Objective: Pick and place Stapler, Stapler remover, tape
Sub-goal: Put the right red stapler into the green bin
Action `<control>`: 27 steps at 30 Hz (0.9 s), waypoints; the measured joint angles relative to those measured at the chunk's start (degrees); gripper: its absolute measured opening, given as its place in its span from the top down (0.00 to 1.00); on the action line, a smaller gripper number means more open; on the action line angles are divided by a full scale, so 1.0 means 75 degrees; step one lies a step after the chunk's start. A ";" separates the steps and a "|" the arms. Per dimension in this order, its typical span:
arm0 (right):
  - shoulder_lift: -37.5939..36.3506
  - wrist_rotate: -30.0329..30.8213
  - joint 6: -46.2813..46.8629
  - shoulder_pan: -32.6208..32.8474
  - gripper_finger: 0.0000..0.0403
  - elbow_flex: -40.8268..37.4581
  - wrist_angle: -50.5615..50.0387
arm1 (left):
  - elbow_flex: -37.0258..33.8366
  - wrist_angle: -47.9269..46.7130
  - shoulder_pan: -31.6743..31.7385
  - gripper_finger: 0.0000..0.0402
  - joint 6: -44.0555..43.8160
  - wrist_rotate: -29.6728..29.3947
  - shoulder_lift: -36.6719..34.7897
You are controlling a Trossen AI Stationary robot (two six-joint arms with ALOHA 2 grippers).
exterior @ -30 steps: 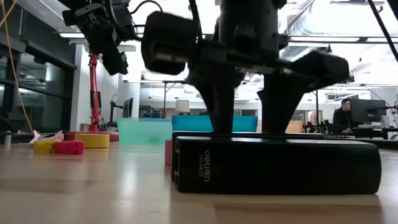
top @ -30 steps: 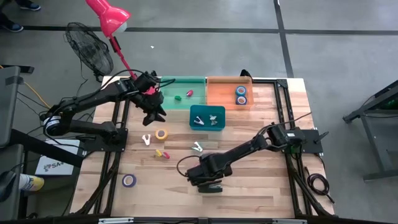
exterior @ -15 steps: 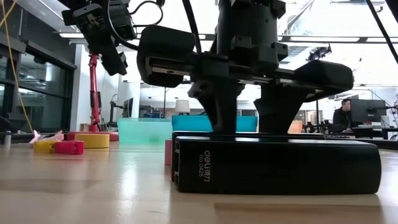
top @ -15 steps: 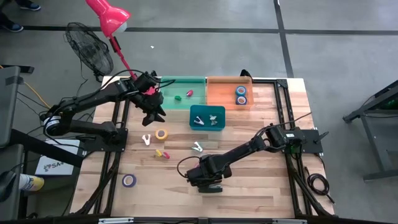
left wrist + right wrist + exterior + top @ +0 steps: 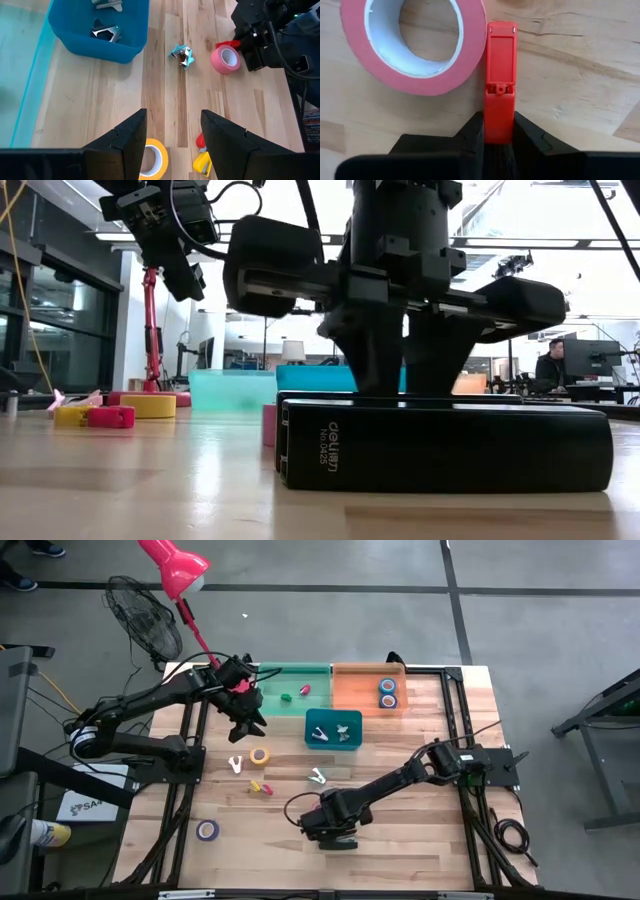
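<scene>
A long black stapler lies on the table near its front edge. Just behind it my right gripper points down, shut on a small red stapler. That stapler lies flat beside a pink tape roll. In the high view the gripper covers both. My left gripper hangs open above the table at the far left. Below it lie a yellow tape roll and a teal staple remover. My right gripper pinches the small red stapler by its two long sides, at one end, between its two fingers. The fingers come from above, pointing down, and lie across it. The stapler rests flat on the wooden table, one long side against the pink roll.
A green tray and an orange tray holding blue tape rolls stand at the far edge. A teal bin with staple removers stands in front of them. A purple roll, white removers and small red and yellow pieces lie left of centre.
My right gripper has stayed in place behind the black stapler and drawn its two fingers together, taking hold of the small red stapler. Nothing on the table has shifted.
</scene>
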 joint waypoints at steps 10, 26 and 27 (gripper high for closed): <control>-0.0836 0.0000 -0.0760 0.0000 0.84 0.0012 -0.0070 | 0.0000 0.0058 0.0003 0.54 0.0166 0.0288 0.0000; -0.2579 -0.0777 -0.4572 -0.0905 0.84 0.0012 -0.0191 | 0.0000 0.1225 0.0003 0.54 0.0227 0.3113 0.0000; -0.2691 -0.0772 -0.4808 -0.1015 0.84 0.0012 -0.0182 | 0.0000 0.1363 0.0002 0.54 0.0227 0.3193 0.0000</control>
